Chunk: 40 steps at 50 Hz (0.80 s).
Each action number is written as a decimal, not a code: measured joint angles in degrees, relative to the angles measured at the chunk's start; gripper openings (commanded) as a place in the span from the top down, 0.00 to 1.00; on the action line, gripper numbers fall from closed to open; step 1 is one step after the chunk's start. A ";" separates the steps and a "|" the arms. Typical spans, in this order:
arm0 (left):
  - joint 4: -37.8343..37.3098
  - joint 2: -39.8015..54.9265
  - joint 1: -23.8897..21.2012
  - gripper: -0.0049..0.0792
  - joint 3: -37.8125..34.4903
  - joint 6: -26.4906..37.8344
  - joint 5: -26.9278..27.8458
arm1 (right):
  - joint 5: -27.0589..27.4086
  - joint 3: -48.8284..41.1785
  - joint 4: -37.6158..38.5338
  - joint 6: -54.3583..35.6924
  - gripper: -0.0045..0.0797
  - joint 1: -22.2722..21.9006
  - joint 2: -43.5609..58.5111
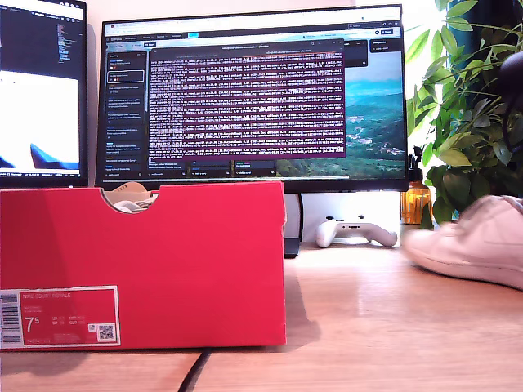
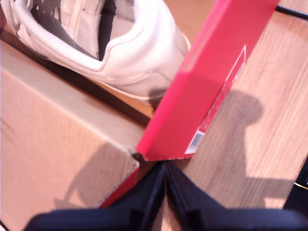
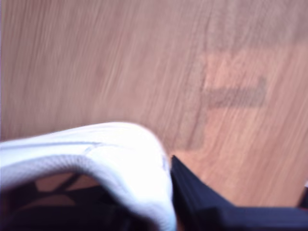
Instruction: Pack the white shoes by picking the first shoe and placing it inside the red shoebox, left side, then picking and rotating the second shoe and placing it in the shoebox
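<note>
One white shoe [image 2: 120, 53] lies inside the red shoebox [image 2: 202, 86] just beyond the first gripper [image 2: 166, 192], whose jaws are pressed together; the second gripper [image 3: 168, 197] pinches the other shoe [image 3: 120, 159] above the desk [image 3: 144, 62]

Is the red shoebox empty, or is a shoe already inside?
Not empty. The first wrist view shows one white shoe lying inside the red shoebox; the other shoe is held by the second gripper above the desk.

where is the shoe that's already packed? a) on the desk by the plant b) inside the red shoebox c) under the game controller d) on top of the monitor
b: the first wrist view shows a white shoe lying inside the red shoebox, behind its red wall.
</note>
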 measured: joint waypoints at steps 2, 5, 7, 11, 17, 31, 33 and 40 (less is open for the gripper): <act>0.00 0.00 0.00 0.96 0.00 0.02 0.02 | 0.28 1.36 -0.02 -4.15 0.96 0.02 0.00; 0.00 0.00 0.00 0.96 0.00 0.00 0.00 | 0.39 3.93 0.09 -5.68 0.96 -0.02 0.00; 0.00 0.00 0.00 0.96 0.00 0.00 0.00 | 0.39 6.25 0.02 -14.82 0.96 -0.02 0.00; 0.00 0.00 0.00 0.96 0.00 0.00 0.00 | 0.07 10.29 -0.11 -25.88 0.96 -0.04 0.00; 0.00 0.00 0.00 0.96 0.00 0.00 0.02 | -3.58 15.61 0.63 -39.34 0.96 -0.04 0.00; 0.00 0.00 0.00 0.96 0.00 0.00 0.04 | -16.31 28.11 6.38 -56.13 0.96 -0.02 0.00; 0.00 0.00 0.00 0.96 0.00 0.00 0.04 | -17.97 29.64 7.52 -59.01 0.96 -0.02 0.00; 0.00 0.00 0.00 0.96 0.00 0.02 0.04 | -27.41 32.22 11.91 -65.61 0.96 -0.02 0.00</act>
